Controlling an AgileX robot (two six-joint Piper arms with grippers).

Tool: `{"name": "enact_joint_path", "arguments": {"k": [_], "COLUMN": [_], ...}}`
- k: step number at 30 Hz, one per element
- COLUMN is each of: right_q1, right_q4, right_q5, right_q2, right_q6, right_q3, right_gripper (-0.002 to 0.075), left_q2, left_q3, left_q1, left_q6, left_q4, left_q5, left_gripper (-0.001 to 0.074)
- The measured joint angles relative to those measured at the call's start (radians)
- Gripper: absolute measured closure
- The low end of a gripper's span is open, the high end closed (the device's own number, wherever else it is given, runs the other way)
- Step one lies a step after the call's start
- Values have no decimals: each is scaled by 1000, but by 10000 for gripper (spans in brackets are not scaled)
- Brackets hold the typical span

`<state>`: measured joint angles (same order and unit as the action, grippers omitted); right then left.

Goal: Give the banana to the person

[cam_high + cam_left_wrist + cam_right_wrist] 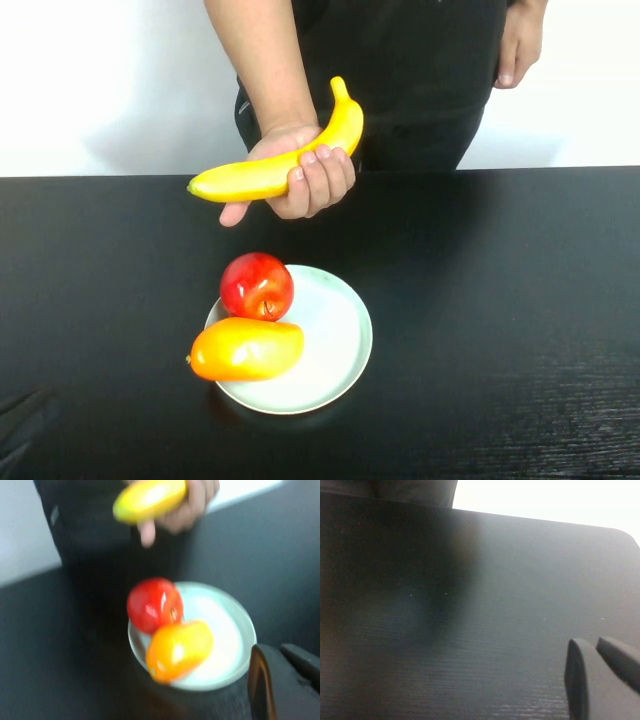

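Note:
The banana (275, 165) is long, curved and bright yellow. The person (400, 70), in a black shirt behind the table's far edge, holds it in one hand (300, 175) above the table. The banana also shows in the left wrist view (150, 499), gripped by the hand. My left gripper (276, 649) is shut and empty, high above the table to the left of the plate and well back from the banana. My right gripper (592, 641) is shut and empty over bare black table on the right, out of the high view.
A white plate (335, 345) sits at the table's middle front with a red apple (257, 285) and an orange-yellow mango (245, 348) on its left side. The black table (500, 300) stretches to the right. The person's other hand (520, 45) hangs at the back right.

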<state>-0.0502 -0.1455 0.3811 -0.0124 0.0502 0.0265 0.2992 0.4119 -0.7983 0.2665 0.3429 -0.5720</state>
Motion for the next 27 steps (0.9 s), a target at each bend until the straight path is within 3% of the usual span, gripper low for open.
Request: {"name": "enact_joint_path", "arguments": {"k": [4,8,18,27], "right_q1": [0,0,0,0], "right_q4": [0,0,-4,-4], "right_q5": [0,0,0,0], "right_q2": [0,0,0,0], "right_q6": [0,0,0,0], "right_q3": [0,0,0,0], "right_gripper": [736,736,736,736], "left_q2": [-128,-289,-312,-312], "left_q3": [-123,-221,-428,-438], "left_q1": [27,134,487,651], "left_q6": [82,47,-342,-360], "left_q4": [90,60,-343,-399], "left_q5": [118,174,612,507], "left_gripper": [737,737,737,738]}}
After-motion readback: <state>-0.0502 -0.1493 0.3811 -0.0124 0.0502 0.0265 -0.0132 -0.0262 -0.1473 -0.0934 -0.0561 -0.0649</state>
